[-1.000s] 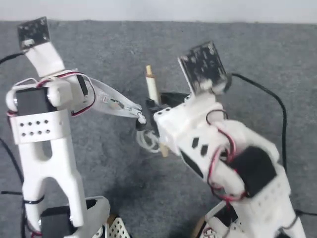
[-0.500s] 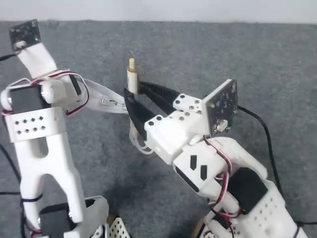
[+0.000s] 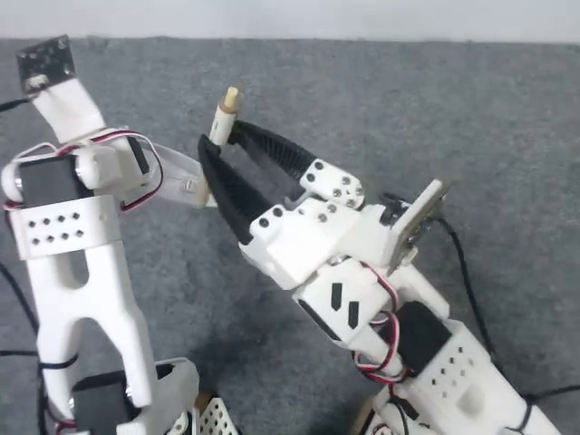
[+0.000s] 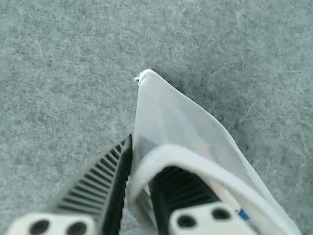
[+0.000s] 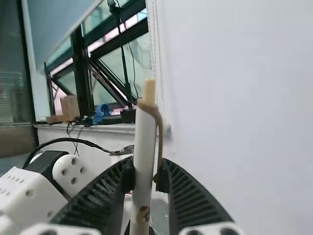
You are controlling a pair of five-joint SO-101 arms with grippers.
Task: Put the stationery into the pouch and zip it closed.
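Note:
A white pen [image 3: 222, 116] with a cream tip sticks up tilted from my right gripper [image 3: 216, 145], whose black fingers are shut on it above the grey mat. In the right wrist view the pen [image 5: 143, 147] stands between the fingers [image 5: 115, 188], its clip facing one of them, with the right gripper [image 5: 145, 178] closed around its barrel. My left gripper [image 4: 142, 164] is shut on the rim of the translucent white pouch [image 4: 181, 127], which hangs over the mat with something inside. From above, the pouch [image 3: 177, 172] shows just beside the pen and is partly hidden by the right gripper.
Grey felt mat [image 3: 381, 109] covers the whole table. A black cable [image 3: 473, 290] runs along the right arm. Both arm bases [image 3: 118, 399] stand at the near edge. The far and right parts of the mat are bare.
My right gripper has swung left and tipped upward with the pen, bringing it close to the pouch held by the left gripper. The left arm shifted slightly left early on, then kept still.

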